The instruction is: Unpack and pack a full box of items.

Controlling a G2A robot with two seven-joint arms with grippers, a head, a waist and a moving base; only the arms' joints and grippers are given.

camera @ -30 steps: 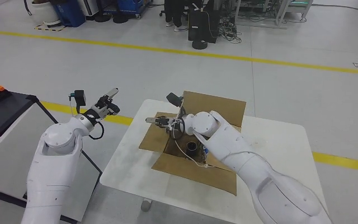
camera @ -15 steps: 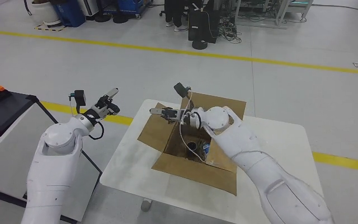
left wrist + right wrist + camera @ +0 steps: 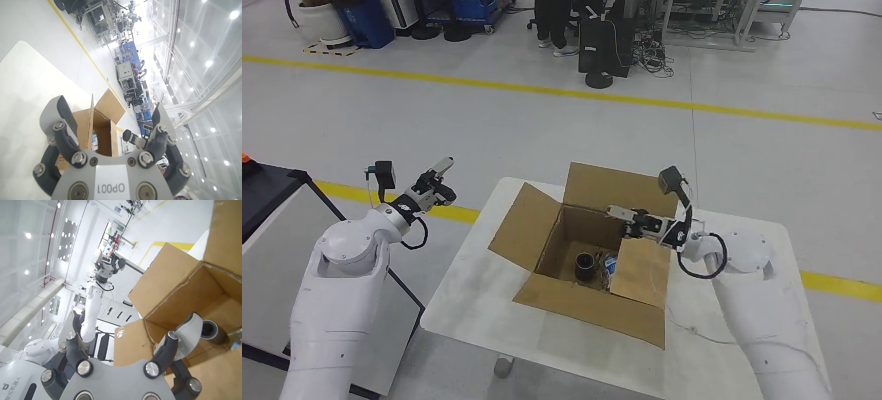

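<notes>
hidden: box walls + the flap on its R side cover much of the inside; can't tell what else lies on the bottom.
bottle: just a bit of blue-white label on a clear body shows, tucked against the R-side flap. Cut off at the frame edge in R wrist view; cap not made out.
dark cylinder: on the box floor, open end up, just beside the bottle. What it is exactly, can't tell.
box spot: brown cardboard, on the white table, flaps opened out.
R gripper: hangs over the box opening, near its R side, pointing across the box toward the robot's L. Claw fingers apart, nothing between them.
R arm: elbow bent, forearm lying low over the table's R part beside the box.
L gripper: off the table, well apart from the box, held up over the floor + aimed toward the box. Fingers spread wide, empty.
L arm: raised, stretched fwd from the shoulder.
</notes>
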